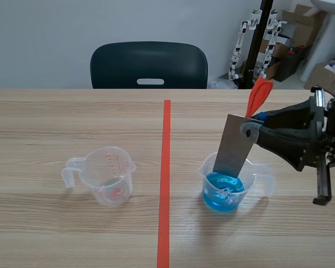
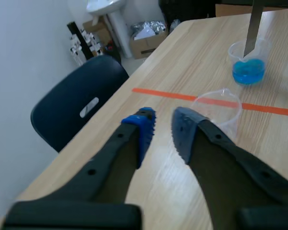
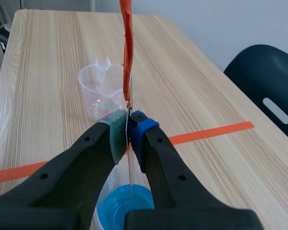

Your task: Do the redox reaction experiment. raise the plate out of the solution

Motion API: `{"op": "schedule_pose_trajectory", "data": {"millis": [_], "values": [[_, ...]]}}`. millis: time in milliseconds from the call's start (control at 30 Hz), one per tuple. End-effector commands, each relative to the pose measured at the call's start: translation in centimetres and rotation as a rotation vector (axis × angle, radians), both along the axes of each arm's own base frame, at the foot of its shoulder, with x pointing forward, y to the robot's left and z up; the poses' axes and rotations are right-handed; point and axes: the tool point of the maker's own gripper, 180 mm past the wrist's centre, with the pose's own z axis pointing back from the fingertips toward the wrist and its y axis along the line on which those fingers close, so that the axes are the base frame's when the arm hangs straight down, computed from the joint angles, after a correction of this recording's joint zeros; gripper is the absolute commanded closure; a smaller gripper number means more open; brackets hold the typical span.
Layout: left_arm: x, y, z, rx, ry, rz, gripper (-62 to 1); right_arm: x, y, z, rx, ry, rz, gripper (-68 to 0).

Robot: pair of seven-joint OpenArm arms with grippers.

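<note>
A grey metal plate (image 1: 233,149) with an orange-red tab (image 1: 259,95) on top stands tilted in a clear cup of blue solution (image 1: 226,190). Its lower edge is inside the cup, at about the liquid's surface. My right gripper (image 1: 249,130) is shut on the plate's upper part. In the right wrist view the thin plate (image 3: 129,163) runs edge-on between the fingers, down to the blue cup (image 3: 125,203), with the tab (image 3: 126,48) above. My left gripper (image 2: 162,130) is nearly shut, holds nothing and hangs high over the table's left side. The plate (image 2: 255,24) and blue cup (image 2: 248,67) lie far ahead of it.
An empty clear measuring cup (image 1: 106,176) stands left of the orange-red tape line (image 1: 166,178). A dark chair (image 1: 149,65) is at the table's far edge. Boxes and gear (image 1: 298,33) stand behind at the right.
</note>
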Motion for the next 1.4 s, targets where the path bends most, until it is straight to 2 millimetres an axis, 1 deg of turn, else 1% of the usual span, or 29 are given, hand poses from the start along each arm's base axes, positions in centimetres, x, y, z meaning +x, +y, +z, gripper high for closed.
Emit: {"op": "schedule_pose_trajectory", "data": {"millis": [0,33,67,167,267,367,567,767,900,967,1100,1200,1367], "values": [[0.3,-1.5,1.1,-0.02,-0.027,-0.057,-4.0,0.5,-0.1,1.5,0.01,-0.029,-0.001,-0.6],[0.5,-2.2,1.4,-0.01,-0.037,-0.083,-2.5,0.5,-0.1,1.6,0.005,-0.027,0.0,-0.6],[0.7,-2.9,1.6,0.003,-0.044,-0.107,-2.5,0.4,0.0,1.8,0.005,-0.024,0.001,-0.6],[1.2,-5.2,1.5,0.042,-0.053,-0.165,-2.5,0.5,-0.1,2.7,0.02,-0.011,-0.01,-0.6],[1.4,-7.7,0.8,0.07,-0.051,-0.22,-2.5,0.5,0.1,3.5,0.031,0.005,-0.017,-0.6],[1.8,-9.8,0.0,0.088,-0.055,-0.253,-2.5,0.3,0.3,4.2,0.035,0.009,-0.014,-0.6],[3.9,-13.5,-2.2,0.108,-0.056,-0.263,-2.5,0.3,0.6,5.6,0.03,0.063,0.011,-0.6],[5.7,-17.5,-3.7,0.159,-0.056,-0.304,-2.5,1.7,0.2,7.2,0.048,0.085,-0.034,-0.6],[7.3,-20.3,-4.4,0.222,-0.069,-0.322,-2.5,2.3,-0.2,7.7,0.041,0.086,-0.056,-0.6],[7.8,-21.9,-4.8,0.25,-0.074,-0.337,-2.5,2.4,-0.3,7.9,0.037,0.093,-0.053,-0.6],[7.9,-25.1,-5.6,0.28,-0.072,-0.387,-2.5,2.2,-0.3,8.5,0.036,0.097,-0.051,-0.6],[7.8,-27.2,-6.2,0.265,-0.047,-0.411,-2.5,2.0,-0.3,8.9,0.034,0.097,-0.044,-0.6],[8.5,-29.6,-6.1,0.18,0.016,-0.405,-2.5,1.8,-0.4,9.1,0.023,0.095,-0.04,-0.6]]}}
